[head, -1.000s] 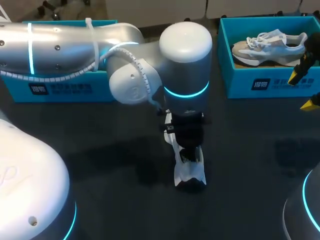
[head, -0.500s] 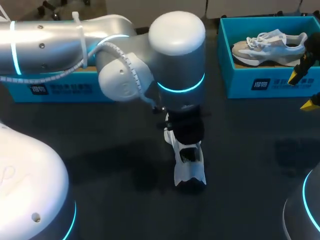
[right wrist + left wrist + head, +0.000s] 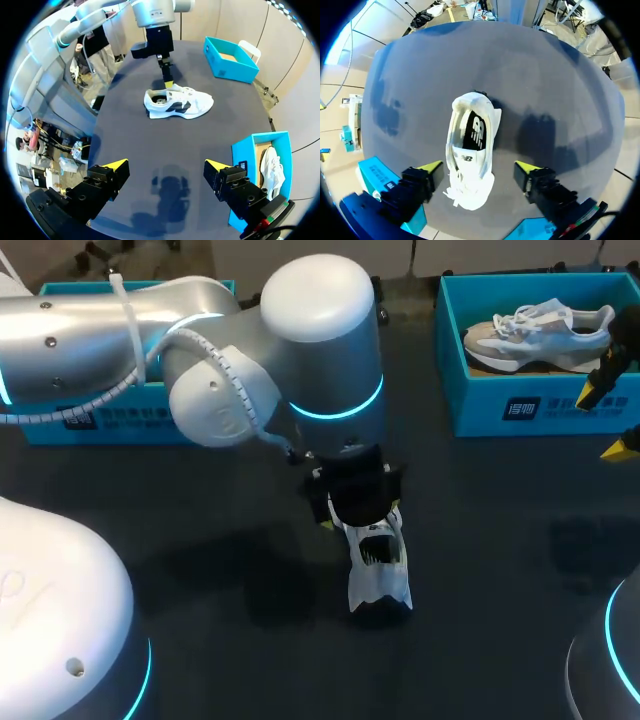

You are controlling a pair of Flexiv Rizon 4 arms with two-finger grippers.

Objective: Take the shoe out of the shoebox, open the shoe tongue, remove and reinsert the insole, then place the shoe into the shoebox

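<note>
While the white shoe is lying lengthwise between its fingers on the bench, the left hand is hovering above, wide open, gripping nothing.

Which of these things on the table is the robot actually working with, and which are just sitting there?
In the job:
- white shoe lying on the table
- left gripper, open above it
- empty blue shoebox, probably where it goes back

Just lying about:
- second blue shoebox
- other shoe lying inside it
</note>
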